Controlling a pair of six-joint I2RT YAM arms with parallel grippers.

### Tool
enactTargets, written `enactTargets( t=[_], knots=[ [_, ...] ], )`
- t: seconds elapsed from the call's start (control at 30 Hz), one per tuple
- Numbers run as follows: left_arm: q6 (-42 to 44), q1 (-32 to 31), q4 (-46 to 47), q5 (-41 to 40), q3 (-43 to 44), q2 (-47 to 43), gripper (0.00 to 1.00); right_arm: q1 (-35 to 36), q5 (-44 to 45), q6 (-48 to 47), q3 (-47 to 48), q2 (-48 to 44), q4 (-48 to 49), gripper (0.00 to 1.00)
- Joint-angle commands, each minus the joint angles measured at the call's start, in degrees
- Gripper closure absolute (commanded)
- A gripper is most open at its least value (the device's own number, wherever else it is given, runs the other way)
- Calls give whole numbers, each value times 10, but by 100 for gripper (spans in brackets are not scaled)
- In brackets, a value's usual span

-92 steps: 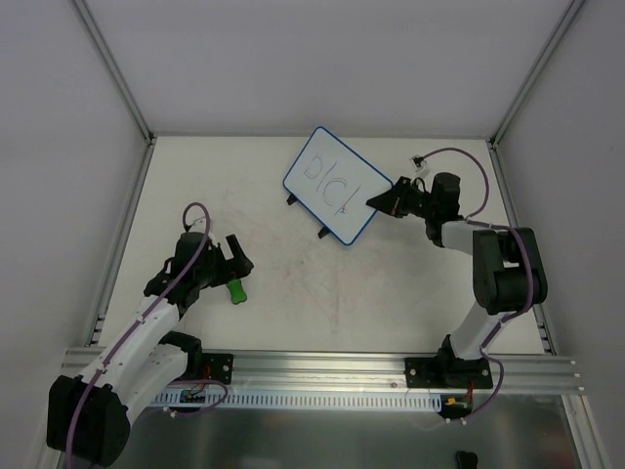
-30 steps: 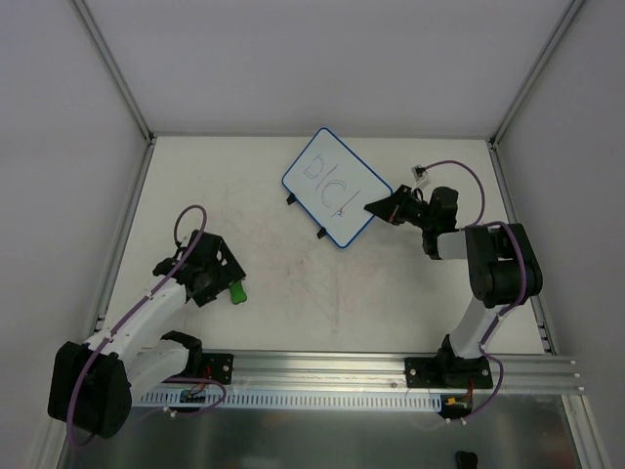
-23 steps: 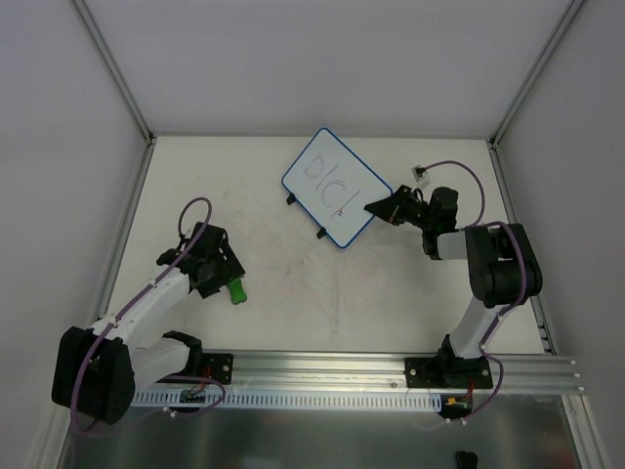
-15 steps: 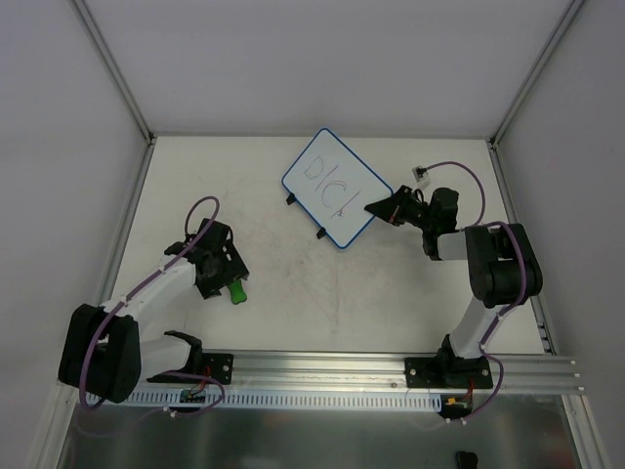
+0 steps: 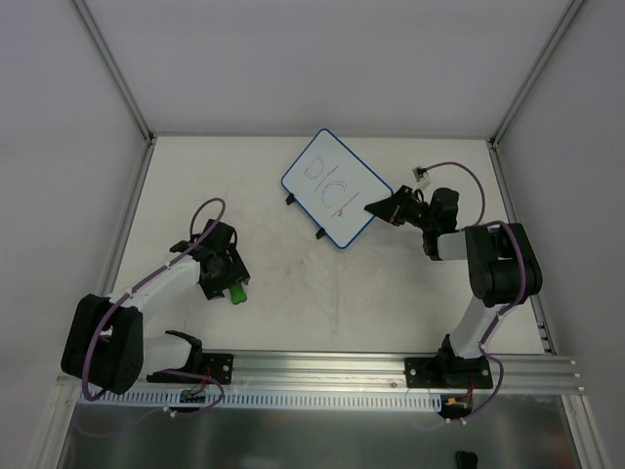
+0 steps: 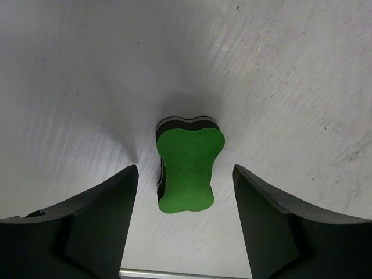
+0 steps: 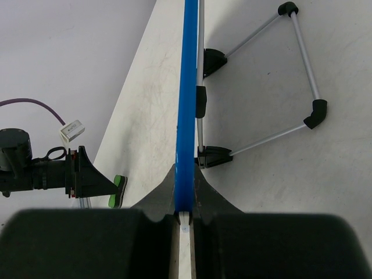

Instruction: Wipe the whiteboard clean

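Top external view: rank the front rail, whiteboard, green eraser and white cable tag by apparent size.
1. front rail
2. whiteboard
3. green eraser and white cable tag: these look about alike, and the eraser is partly hidden, so I am not ranking them.

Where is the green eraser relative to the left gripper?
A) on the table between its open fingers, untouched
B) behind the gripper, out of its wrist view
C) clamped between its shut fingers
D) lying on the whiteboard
A: the left wrist view shows the green eraser lying on the table between the spread fingers of the left gripper, with a gap on either side.
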Motion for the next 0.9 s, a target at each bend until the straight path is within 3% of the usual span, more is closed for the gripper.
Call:
enactTargets(
  t=[0.0, 0.1, 0.27, 0.33, 0.47, 0.5, 0.53, 0.57, 0.73, 0.87],
  knots=[
    [8, -11, 3, 6, 13, 9, 32, -2, -31, 10, 4, -7, 92, 100],
    [6, -14, 8, 3, 12, 15, 33, -2, -30, 11, 5, -7, 92, 100],
    [8, -17, 17, 2, 10, 18, 41, -3, -32, 18, 4, -3, 101, 100],
    [12, -17, 18, 6, 13, 22, 48, -3, -34, 21, 5, -1, 105, 100],
    [12, -18, 20, 5, 11, 27, 51, -4, -34, 23, 4, -3, 107, 100],
    [12, -18, 22, 5, 12, 26, 53, -4, -34, 25, 4, -3, 108, 100],
    [12, -19, 22, 5, 11, 27, 62, -6, -33, 25, 4, -3, 110, 100],
    [12, -18, 22, 4, 10, 28, 63, -6, -33, 25, 3, -5, 111, 100],
    [13, -19, 22, 6, 10, 21, 61, -8, -34, 33, 2, -2, 120, 100],
    [19, -19, 21, 10, 15, 15, 53, -8, -36, 37, 4, 1, 126, 100]
  ],
)
